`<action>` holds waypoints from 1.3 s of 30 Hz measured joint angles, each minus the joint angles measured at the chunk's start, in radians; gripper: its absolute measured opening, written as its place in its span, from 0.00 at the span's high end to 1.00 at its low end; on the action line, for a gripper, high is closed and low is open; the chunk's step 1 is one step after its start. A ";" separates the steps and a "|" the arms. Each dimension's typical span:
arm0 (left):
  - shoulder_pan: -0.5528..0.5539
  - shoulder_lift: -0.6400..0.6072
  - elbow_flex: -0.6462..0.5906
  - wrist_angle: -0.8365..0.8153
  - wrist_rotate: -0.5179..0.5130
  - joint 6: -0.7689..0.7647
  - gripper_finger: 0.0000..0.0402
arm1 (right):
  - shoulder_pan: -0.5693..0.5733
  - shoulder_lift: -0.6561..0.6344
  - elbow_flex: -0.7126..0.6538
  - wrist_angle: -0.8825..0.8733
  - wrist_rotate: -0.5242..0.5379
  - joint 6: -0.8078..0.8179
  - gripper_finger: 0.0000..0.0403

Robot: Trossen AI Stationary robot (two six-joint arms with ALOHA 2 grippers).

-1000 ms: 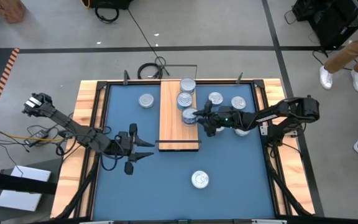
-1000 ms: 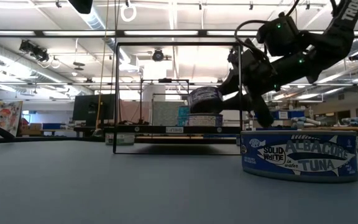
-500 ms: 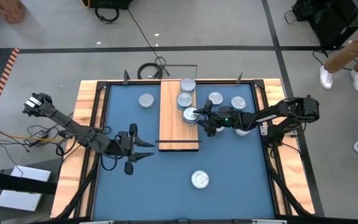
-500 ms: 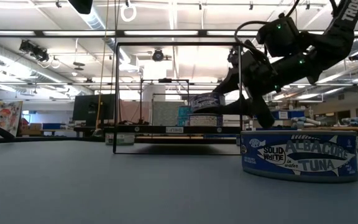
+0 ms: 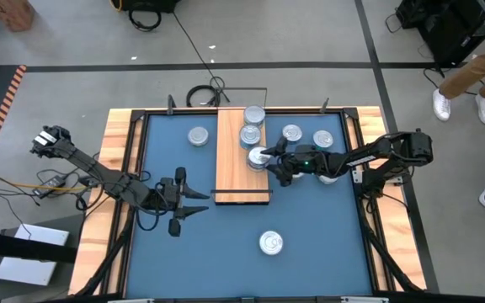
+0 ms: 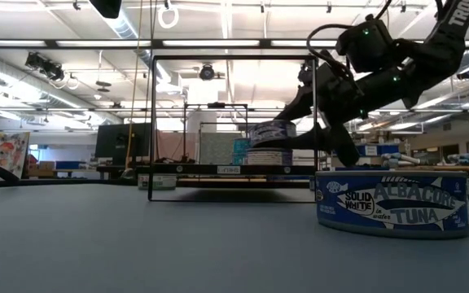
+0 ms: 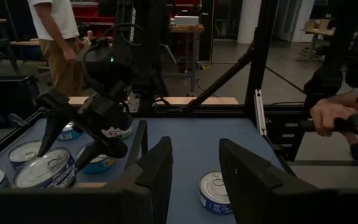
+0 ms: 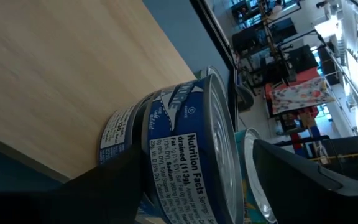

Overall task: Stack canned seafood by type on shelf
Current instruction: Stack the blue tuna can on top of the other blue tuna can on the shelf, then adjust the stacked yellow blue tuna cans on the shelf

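Tuna can point(image 5: 257, 156) sits on another can on shelf point(image 5: 234, 168), near its right edge; right tool point(image 5: 269, 160) spread wide around it. Risk: retreating finger clips can, knocks it onto bench. Left tool point(image 5: 194, 202) idle, half-open, empty.

Dark jointed arms, black wedge-shaped fingers point(image 7: 160, 168), green indicator lights, looping black cables

We see a blue table point(image 5: 183, 252) carrying a light-wood shelf point(image 5: 232, 168), six loose tins, and three tins point(image 5: 253, 135) in a row on the shelf.
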State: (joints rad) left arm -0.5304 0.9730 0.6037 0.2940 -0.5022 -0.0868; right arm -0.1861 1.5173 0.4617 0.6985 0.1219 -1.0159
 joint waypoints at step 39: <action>0.000 0.000 0.000 -0.015 0.032 -0.022 0.66 | 0.003 -0.052 0.192 -0.340 -0.120 0.313 0.27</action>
State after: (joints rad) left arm -0.5304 0.9730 0.6041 0.2792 -0.4702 -0.1089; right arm -0.1829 1.4657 0.6540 0.3580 0.0019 -0.7031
